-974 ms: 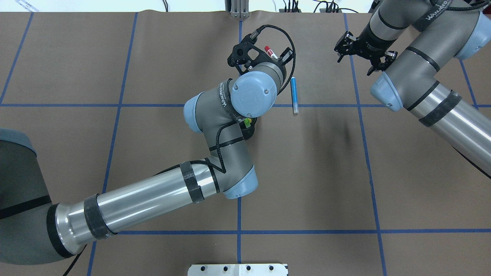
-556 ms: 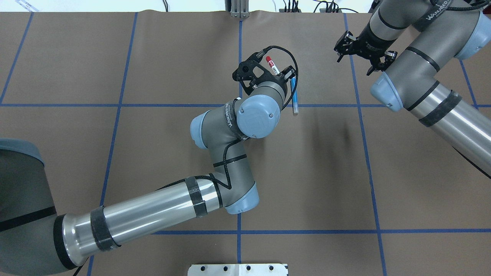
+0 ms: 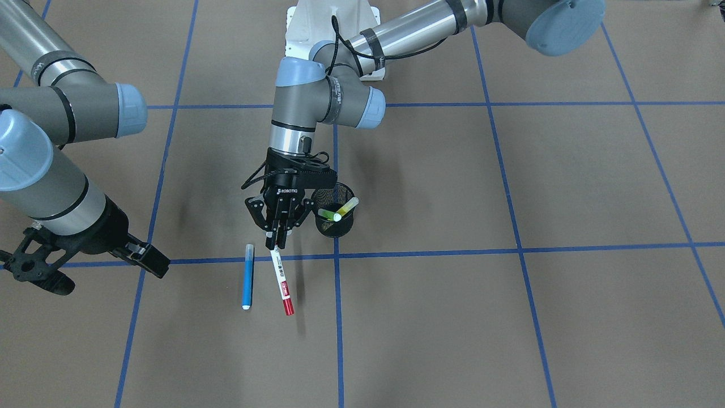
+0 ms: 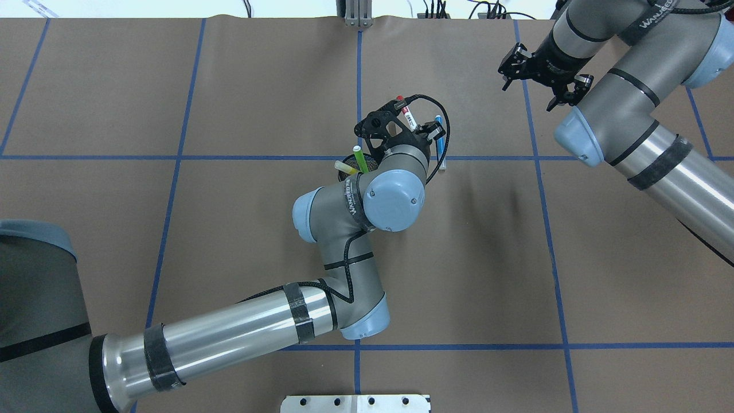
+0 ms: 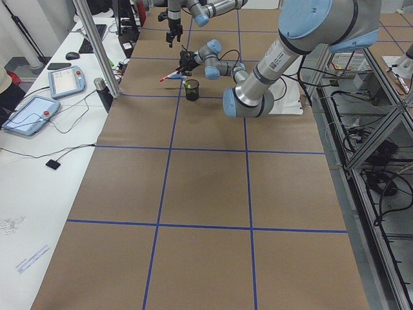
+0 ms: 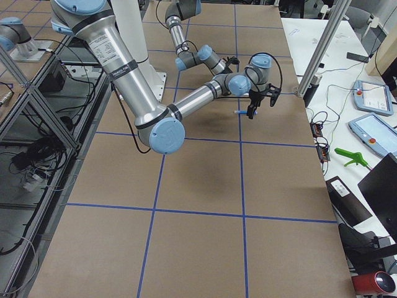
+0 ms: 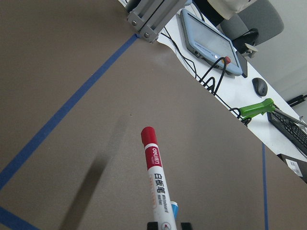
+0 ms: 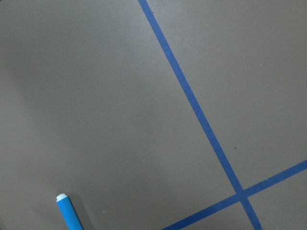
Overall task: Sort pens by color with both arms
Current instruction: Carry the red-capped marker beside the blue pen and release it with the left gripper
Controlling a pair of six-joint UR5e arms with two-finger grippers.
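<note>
My left gripper [image 3: 277, 241] is shut on the tail of the white pen with the red cap [image 3: 282, 280] and holds it off the table, cap pointing away from the robot. In the left wrist view this red-capped pen [image 7: 156, 182] sticks out ahead. The blue pen [image 3: 247, 276] lies flat on the mat just beside it. The green pen [image 4: 359, 157] and the yellow pen [image 4: 344, 167] stand in the black mesh cup [image 3: 334, 222], right beside the left gripper [image 4: 404, 127]. My right gripper [image 4: 530, 92] hovers open and holds nothing, well off to the side.
Blue tape lines [image 4: 539, 189] divide the brown mat into squares. The white pedestal base [image 3: 334, 25] sits at the robot's side. Tablets, cables and a mouse lie on the white bench [image 5: 45, 110] past the far table edge.
My left arm has drawn back toward the robot with the red-capped pen, uncovering the cup with the green and yellow pens and partly hiding the blue pen. The right arm barely moved.
</note>
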